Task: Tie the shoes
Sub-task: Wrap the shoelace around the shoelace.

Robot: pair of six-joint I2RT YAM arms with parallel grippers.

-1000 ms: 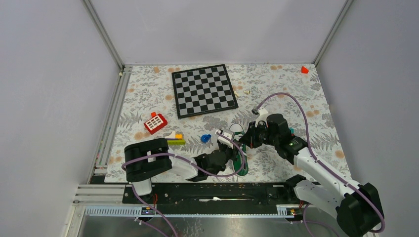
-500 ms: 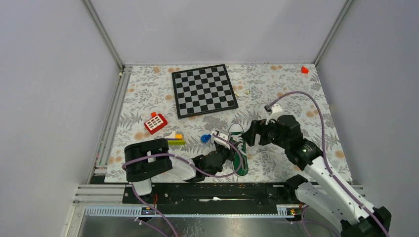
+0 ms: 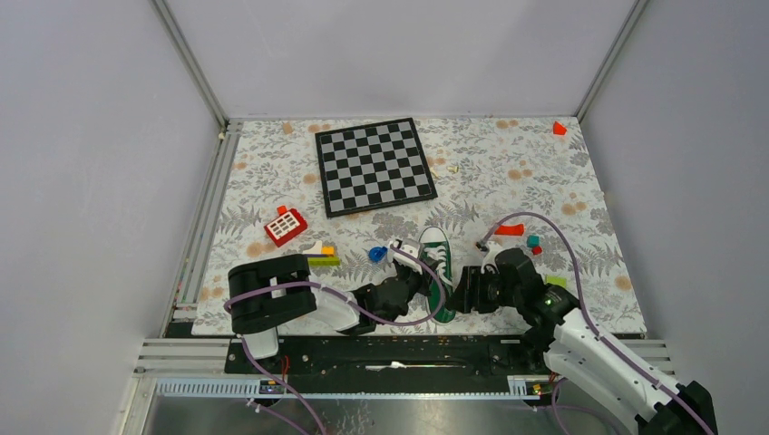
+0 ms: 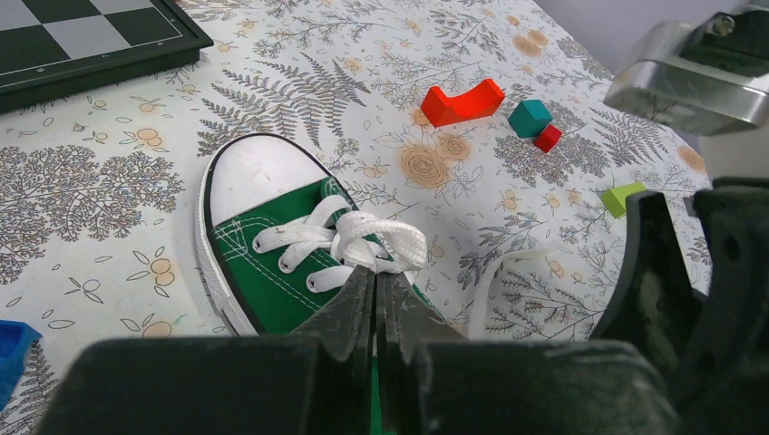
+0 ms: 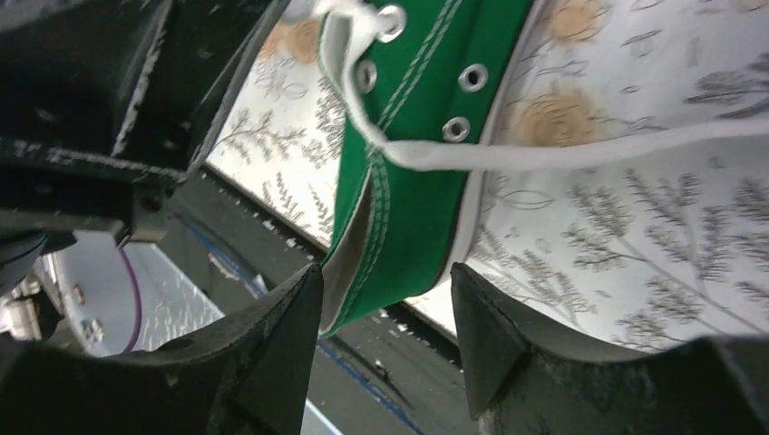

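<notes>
One green sneaker (image 3: 436, 260), one chessboard (image 3: 374, 167), two arms; the sneaker sits on the bench (image 3: 263, 181) near its front edge, between the two grippers; its long axis runs front to back, white toe toward the chessboard, heel toward the arm bases; the left arm lies low, reaching rightward, left gripper (image 4: 375, 290) closed with its tips at the white laces (image 4: 358, 237), though I cannot tell whether it pinches one; the right arm bends in low, right gripper (image 5: 385, 308) open, the heel end showing between its fingers.
</notes>
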